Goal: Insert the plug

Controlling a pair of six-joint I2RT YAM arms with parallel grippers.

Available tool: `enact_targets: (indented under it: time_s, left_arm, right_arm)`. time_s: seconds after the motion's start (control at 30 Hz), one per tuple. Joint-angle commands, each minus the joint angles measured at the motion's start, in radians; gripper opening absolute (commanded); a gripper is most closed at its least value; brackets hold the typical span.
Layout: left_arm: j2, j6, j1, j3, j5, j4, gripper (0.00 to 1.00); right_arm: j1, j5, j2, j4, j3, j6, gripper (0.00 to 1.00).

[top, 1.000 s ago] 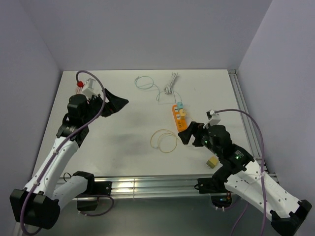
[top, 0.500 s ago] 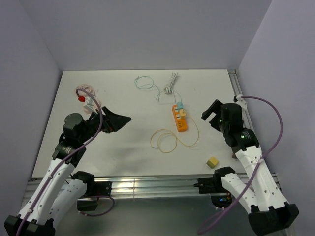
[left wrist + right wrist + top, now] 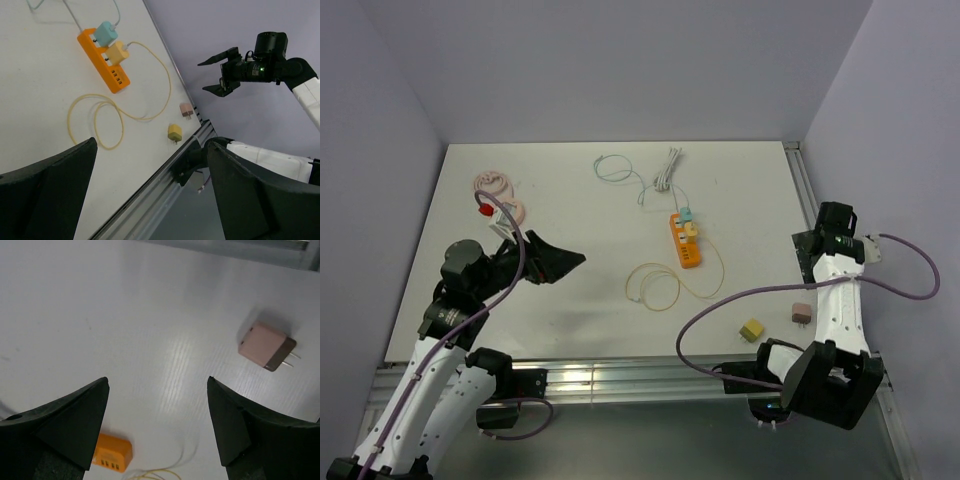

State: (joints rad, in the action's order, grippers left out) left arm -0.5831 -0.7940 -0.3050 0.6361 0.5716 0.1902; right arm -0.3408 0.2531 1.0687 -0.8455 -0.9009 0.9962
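White table (image 3: 570,200), two arms bolted at the near edge. Left arm (image 3: 450,320) reaches over the left-middle of the table, and the left gripper (image 3: 565,262) has its jaws spread wide with nothing between them. Right arm (image 3: 840,300) is folded up along the right edge. The right gripper (image 3: 157,382) is raised off the surface with its jaws also spread apart and holding nothing, only bare table under the gap. Orange power strip (image 3: 685,240) lies flat, centre-right, with a blue adapter (image 3: 106,34) and a yellow adapter (image 3: 117,51) seated in its far end, side by side. A thin yellow cable (image 3: 655,288) runs from the yellow adapter and loops on the table just near of the strip. Pink plug (image 3: 265,347) lies loose on the table near the right edge, on its side. In the right wrist view its prongs point right and it sits outside the jaws, off past the right finger (image 3: 235,430), not touching it. It is well apart from the strip and well apart from the left gripper. Yellow plug (image 3: 752,329) lies near the pink one, closer to the front edge, also loose and apart from both grippers.
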Motion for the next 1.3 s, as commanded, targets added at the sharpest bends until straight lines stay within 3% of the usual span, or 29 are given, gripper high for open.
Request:
enact_targets:
  time_s: [0.0,0.17,0.7,1.27]
  left_arm:
    - [0.011,0.050,-0.003,0.048,0.036,0.049,0.98]
    - [0.023,0.053,-0.003,0.060,0.050,0.072,0.98]
    - [0.023,0.019,-0.003,0.054,0.067,0.058,0.98]
    - [0.002,0.015,-0.003,0.047,0.074,0.043,0.98]
  right_arm:
    - [-0.073,0.072,-0.015,-0.063,0.048,0.156,0.85]
    - [-0.141,0.077,-0.030,-0.010,0.138,0.177,0.79]
    - [-0.202,0.075,0.079,0.051,0.186,0.147,0.81]
    - [-0.204,0.100,0.062,0.039,0.246,0.167,0.84]
